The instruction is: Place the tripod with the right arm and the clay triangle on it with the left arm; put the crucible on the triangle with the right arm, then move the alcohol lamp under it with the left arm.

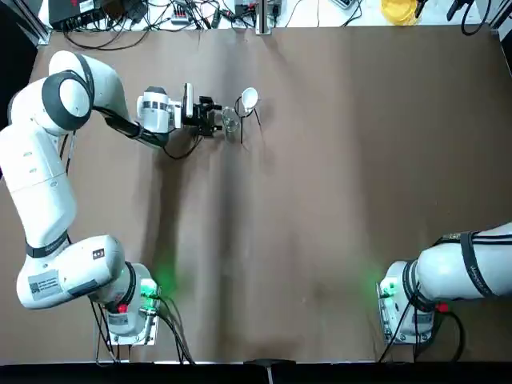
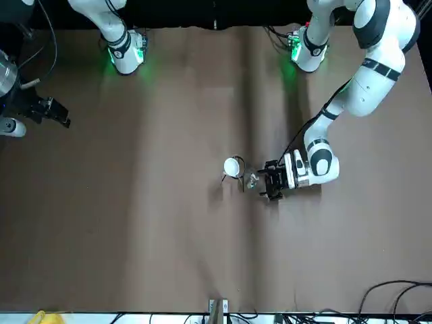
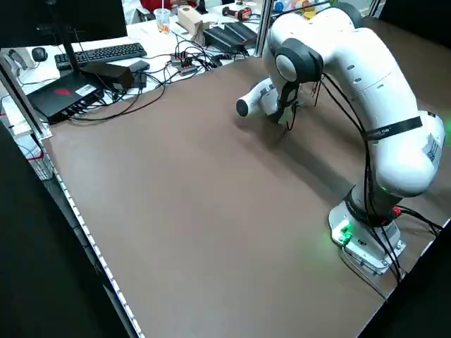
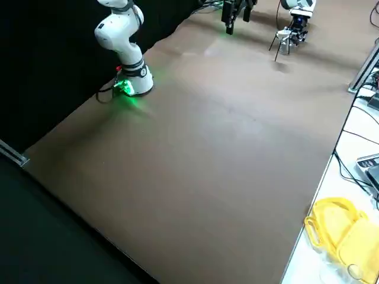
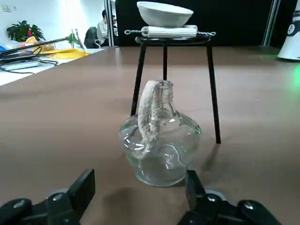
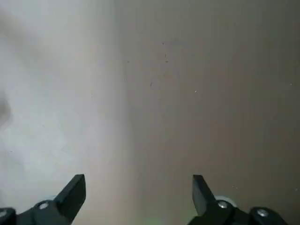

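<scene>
The black wire tripod stands at the far middle of the table, with the white clay triangle on its ring. On the triangle rests the white crucible. The clear glass alcohol lamp, with a white wick, stands on the table just outside the tripod's legs, on the gripper's side. My left gripper is low and open, its fingertips just short of the lamp, one to each side. My right gripper hangs open over bare table, far off.
Cables and electronics line the table's far edge, with a yellow object at the far right. The brown tabletop stretches open to the right of the tripod. Both arm bases sit at the near edge.
</scene>
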Robot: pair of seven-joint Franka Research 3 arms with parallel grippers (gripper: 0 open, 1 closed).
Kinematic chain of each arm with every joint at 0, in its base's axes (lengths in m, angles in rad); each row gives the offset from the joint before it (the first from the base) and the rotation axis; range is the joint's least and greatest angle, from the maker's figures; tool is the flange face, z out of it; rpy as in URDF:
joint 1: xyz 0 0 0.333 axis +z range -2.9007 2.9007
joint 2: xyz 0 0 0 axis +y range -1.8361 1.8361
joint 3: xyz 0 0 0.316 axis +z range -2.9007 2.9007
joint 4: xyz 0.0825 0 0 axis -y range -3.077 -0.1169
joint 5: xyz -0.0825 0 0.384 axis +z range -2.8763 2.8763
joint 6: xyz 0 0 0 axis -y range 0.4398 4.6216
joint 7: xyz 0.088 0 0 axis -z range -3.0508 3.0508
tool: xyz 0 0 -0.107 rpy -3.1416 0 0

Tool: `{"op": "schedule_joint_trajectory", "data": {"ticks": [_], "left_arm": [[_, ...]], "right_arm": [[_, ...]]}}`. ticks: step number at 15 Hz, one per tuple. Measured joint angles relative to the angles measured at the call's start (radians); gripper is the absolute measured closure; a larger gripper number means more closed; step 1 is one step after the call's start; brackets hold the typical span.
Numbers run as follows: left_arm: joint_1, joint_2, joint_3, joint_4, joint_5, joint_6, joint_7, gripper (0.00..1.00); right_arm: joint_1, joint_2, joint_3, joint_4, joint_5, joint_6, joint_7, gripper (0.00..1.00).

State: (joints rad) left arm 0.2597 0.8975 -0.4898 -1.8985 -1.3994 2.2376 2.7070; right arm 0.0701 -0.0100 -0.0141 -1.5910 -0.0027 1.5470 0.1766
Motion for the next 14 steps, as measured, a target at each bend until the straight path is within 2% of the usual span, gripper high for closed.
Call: {"op": "schedule_joint_trajectory", "data": {"ticks": [1,2,6,7,14], "left_arm": [[-0.001,-0.001,-0.001,-0.001,0.001,-0.001,0.0,0.15],[-0.003,-0.001,-0.001,-0.002,0.001,-0.002,0.001,0.23],[-0.013,-0.001,-0.002,-0.002,0.001,-0.01,0.003,0.3],[-0.016,-0.001,-0.002,-0.002,0.001,-0.012,0.003,0.36],[-0.047,-0.001,-0.006,-0.002,0.001,-0.016,0.003,0.41]], "right_arm": [[0.0,0.0,0.0,0.0,0.0,0.0,0.0,0.0],[0.0,0.0,0.0,0.0,0.0,0.0,0.0,0.0],[0.0,0.0,0.0,0.0,0.0,0.0,0.0,0.0],[0.0,0.0,0.0,0.0,0.0,0.0,0.0,0.0],[0.0,0.0,0.0,0.0,0.0,0.0,0.0,0.0]]}}
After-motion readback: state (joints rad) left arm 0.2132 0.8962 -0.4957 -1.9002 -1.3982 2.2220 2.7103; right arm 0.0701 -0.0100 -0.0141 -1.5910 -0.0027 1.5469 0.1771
